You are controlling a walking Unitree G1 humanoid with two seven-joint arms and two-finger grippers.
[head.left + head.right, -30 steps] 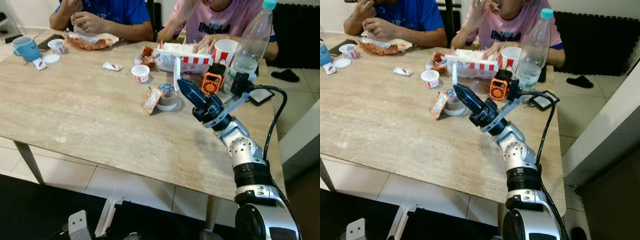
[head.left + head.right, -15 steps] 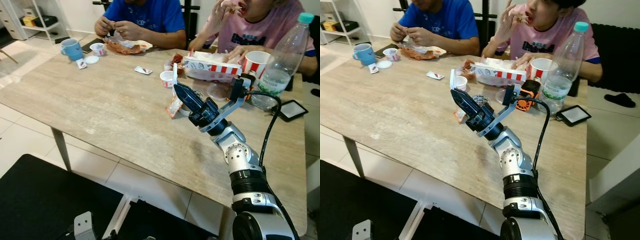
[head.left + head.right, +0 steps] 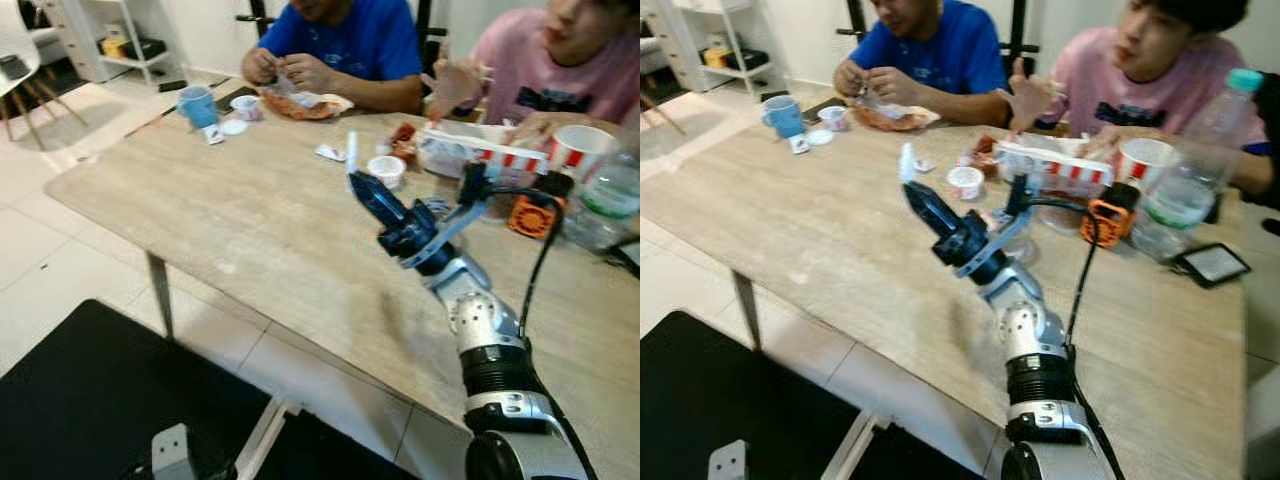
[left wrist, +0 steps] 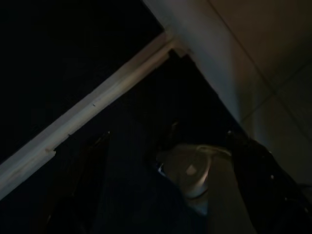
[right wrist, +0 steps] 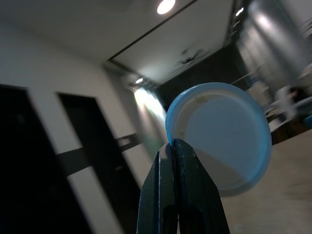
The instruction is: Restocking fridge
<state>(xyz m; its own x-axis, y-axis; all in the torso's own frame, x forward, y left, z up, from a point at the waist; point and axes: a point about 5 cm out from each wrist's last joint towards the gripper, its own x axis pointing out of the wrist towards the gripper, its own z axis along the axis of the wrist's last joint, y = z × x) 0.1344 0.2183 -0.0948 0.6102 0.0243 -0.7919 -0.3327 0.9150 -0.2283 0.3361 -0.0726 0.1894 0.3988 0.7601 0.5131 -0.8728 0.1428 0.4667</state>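
Compared with half a second ago, right gripper (image 3: 362, 183) sits about as high over the table (image 3: 200, 200). Fingers clamped on a round white lid (image 5: 222, 136), edge pinched at the fingertips, disc standing above them. Left gripper: can't tell.

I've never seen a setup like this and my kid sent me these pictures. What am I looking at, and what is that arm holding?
It is a humanoid robot seen through its own cameras. The two wide pictures come from the two eyes in its head, looking down at a wooden table. The silver arm is its right one; the right gripper, with two long black fingers, is shut on the edge of a round pale-blue lid. The close-up of that lid comes from a camera on the right wrist. The dark picture is the left wrist camera; that arm hangs idle. On the table lie a blue mug, a red-and-white striped food box, small sauce cups, a water bottle and an orange gadget. Two people sit eating at the far side.
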